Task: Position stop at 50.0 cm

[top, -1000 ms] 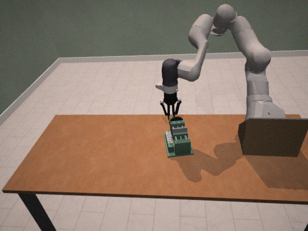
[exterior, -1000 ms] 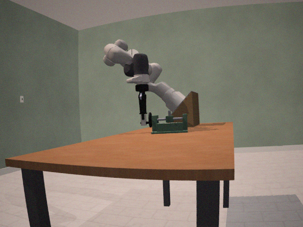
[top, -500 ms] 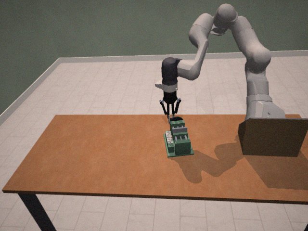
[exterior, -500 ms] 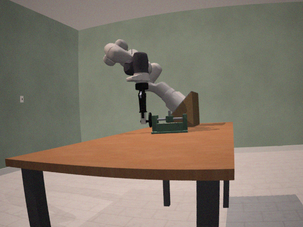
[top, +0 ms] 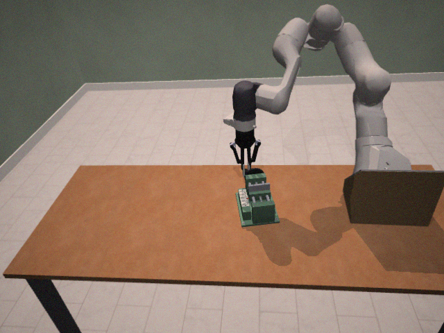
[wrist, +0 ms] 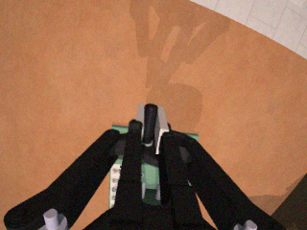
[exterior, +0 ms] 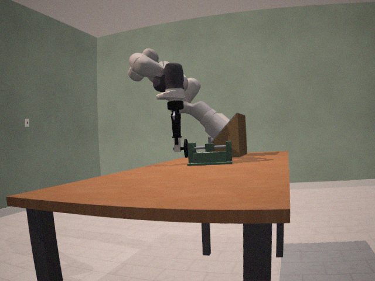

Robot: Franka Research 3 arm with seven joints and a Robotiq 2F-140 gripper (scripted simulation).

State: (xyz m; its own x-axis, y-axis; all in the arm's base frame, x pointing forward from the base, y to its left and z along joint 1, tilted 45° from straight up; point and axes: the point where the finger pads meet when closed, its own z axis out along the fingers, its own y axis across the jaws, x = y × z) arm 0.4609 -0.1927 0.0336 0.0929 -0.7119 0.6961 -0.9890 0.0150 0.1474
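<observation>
A green stop fixture [top: 258, 204] stands on the wooden table, also seen side-on in the exterior view [exterior: 209, 153]. It has a grey lead screw [exterior: 211, 147], a green sliding stop [exterior: 209, 147] about midway along the screw, and a white scale strip [top: 243, 198] on one side. A black handwheel [exterior: 185, 147] sits at the fixture's far end. My gripper [top: 246, 168] points straight down at that end and is shut on the handwheel's crank handle [exterior: 181, 147]. In the wrist view the black handle [wrist: 150, 126] shows between my fingertips. The scale reading is too small to tell.
The robot's brown base block [top: 393, 197] stands at the table's right side, behind the fixture in the exterior view [exterior: 234, 134]. The arm's shadow lies on the table to the right of the fixture.
</observation>
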